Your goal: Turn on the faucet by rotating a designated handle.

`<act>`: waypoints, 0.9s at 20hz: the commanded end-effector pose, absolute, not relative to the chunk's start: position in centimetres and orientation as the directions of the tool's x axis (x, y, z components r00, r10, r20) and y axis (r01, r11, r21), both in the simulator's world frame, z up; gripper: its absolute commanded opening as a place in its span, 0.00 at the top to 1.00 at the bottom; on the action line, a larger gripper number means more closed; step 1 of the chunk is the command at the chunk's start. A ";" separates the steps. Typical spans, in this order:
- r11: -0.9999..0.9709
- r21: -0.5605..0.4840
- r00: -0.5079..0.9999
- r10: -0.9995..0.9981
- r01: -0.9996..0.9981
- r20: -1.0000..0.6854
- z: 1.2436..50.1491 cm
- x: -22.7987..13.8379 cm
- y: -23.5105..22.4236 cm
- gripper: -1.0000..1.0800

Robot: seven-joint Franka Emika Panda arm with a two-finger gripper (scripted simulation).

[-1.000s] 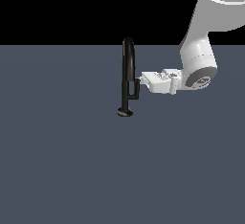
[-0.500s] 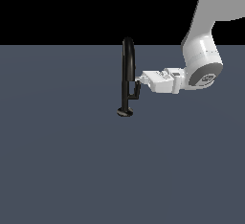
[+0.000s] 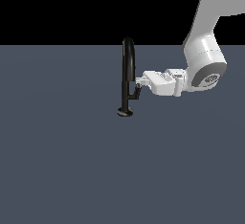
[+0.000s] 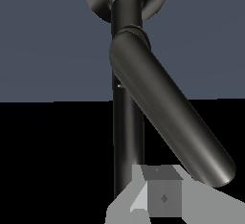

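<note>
Flat slate-grey desk (image 3: 57,170) under black backdrop | white tool (image 3: 139,80) pressed at short black bar-shaped handle (image 3: 134,93), grip state cannot be told | handle is joined by stub to slim glossy black arched faucet (image 3: 127,65) mid-desk | contact is best kept near handle's free end, pushed steadily around tube.

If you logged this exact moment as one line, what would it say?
phase: at handle | gripper: beside handle, contact unclear | faucet: upright | jaws: cannot tell
</note>
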State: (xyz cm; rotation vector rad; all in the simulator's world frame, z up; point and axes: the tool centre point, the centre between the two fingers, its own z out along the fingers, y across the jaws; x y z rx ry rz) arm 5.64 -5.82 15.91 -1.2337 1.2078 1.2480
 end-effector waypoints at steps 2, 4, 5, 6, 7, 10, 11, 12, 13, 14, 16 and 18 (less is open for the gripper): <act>-0.042 0.035 -0.035 -0.003 -0.999 -0.999 14.8 4.1 -5.9 1.00; -0.042 0.035 -0.035 -0.002 -0.998 -0.999 14.5 3.5 -5.9 1.00; -0.043 0.036 -0.035 -0.002 -0.998 -0.999 14.4 3.1 -5.9 1.00; -0.043 0.036 -0.035 -0.002 -0.998 -0.999 14.2 2.8 -6.0 1.00; -0.043 0.036 -0.036 -0.002 -0.998 -0.999 14.1 2.5 -6.0 1.00; -0.044 0.036 -0.036 -0.002 -0.998 -0.999 13.8 1.8 -6.0 1.00; -0.043 0.018 -0.018 -0.004 -0.999 -1.000 14.8 2.7 -5.9 1.00; -0.043 0.020 -0.020 -0.004 -0.999 -1.000 14.1 2.4 -6.0 1.00; -0.043 0.022 -0.022 -0.004 -0.999 -1.000 13.4 2.0 -6.0 1.00; -0.043 0.024 -0.024 -0.004 -0.999 -1.000 12.7 1.7 -6.0 1.00; -0.043 0.028 -0.028 -0.003 -0.999 -1.000 11.4 1.1 -6.0 1.00; -0.044 0.032 -0.032 -0.002 -0.999 -0.999 10.0 0.5 -6.1 1.00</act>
